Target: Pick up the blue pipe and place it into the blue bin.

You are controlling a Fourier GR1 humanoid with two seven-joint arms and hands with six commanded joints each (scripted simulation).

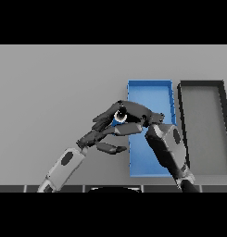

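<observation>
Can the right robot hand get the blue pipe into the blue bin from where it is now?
Probably yes. The right robot hand holds the blue pipe at the blue bin's left edge; the left robot hand sits close beside it and could crowd the move.

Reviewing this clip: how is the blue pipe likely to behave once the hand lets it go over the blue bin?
The blue pipe looks short, round and rigid, so it probably drops without bending. Its round form suggests it may roll on landing. The right hand, fingers curled round it, holds it at the blue bin's left edge, so it might miss.

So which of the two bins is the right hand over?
The blue bin, left of the dark grey bin. The right hand holds the blue pipe at its left edge.
</observation>
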